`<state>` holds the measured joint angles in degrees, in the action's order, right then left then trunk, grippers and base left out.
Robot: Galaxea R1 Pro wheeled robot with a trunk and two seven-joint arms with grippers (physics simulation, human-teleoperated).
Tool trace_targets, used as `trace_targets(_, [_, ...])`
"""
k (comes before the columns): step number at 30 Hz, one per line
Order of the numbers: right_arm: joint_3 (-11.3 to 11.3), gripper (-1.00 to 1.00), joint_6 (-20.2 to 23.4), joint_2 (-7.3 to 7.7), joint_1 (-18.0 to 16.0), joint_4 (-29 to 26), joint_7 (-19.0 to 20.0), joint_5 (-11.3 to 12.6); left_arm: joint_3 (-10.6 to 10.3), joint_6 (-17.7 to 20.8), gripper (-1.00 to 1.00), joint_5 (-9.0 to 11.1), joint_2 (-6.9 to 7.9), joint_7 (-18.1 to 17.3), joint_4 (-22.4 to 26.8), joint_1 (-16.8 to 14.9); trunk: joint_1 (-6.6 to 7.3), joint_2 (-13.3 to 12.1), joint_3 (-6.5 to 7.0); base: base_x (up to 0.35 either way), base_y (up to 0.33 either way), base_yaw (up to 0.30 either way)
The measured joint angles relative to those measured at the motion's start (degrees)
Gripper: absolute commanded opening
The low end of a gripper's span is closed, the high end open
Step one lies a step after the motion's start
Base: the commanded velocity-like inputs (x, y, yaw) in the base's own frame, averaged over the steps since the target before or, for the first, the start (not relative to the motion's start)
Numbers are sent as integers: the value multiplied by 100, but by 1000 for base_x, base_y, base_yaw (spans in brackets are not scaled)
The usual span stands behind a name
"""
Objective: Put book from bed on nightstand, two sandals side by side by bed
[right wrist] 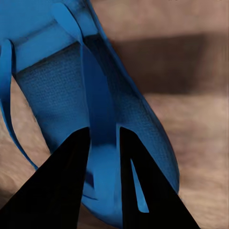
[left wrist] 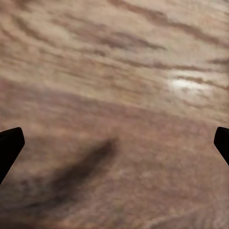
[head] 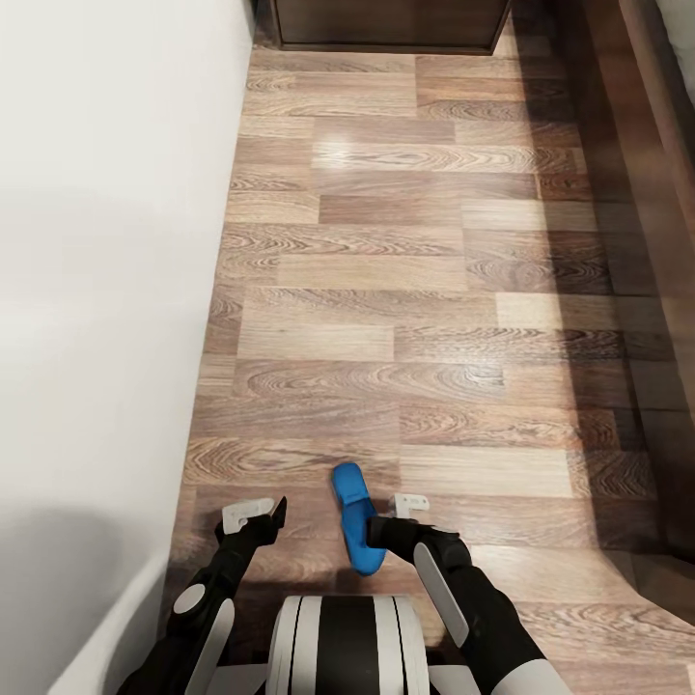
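The right gripper point(right wrist: 102, 143) was clamped on the strap of one blue sandal point(head: 355, 516), apparently carried just above the wood floor point(head: 386, 290) beside the bed's dark base point(head: 656, 193), while the left gripper point(head: 259, 514) hung open and empty, so the pairing was unfinished.

1. One blue sandal point(head: 355, 516), held in the right gripper just above the wood-plank floor point(head: 405, 290).
2. Two grippers: the left gripper point(head: 263, 514) and the right gripper point(head: 386, 516).
3. One dark-brown nightstand point(head: 386, 24), at the far edge of the floor.
4. One white wall point(head: 106, 290).
5. One dark-brown bed base point(head: 656, 154).
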<state>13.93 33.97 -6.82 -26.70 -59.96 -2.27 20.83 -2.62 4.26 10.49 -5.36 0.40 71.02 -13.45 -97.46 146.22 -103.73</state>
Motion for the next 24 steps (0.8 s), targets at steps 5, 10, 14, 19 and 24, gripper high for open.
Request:
trace_targets(5, [1,-100,0,1,-1,0,0,3,0,0,100,-1,0,0,0,0,0,0,0,0,0,0])
trace_targets(10, [1,-100,0,4,-1,0,1,9,0,0,100,-2,0,0,0,0,0,0,0,0,0,0])
trace_targets(14, [0,-100,0,1,-1,0,0,3,0,0,100,0,0,0,0,0,0,0,0,0,0,0])
trace_targets(19, [2,-100,0,-1,-1,0,-13,14,0,8,100,5,0,0,0,0,3,-1,21,0,0,0])
trace_targets(24, [2,-100,0,-1,-1,-1,-14,15,0,9,100,6,0,0,0,0,16,-8,132,0,0,0])
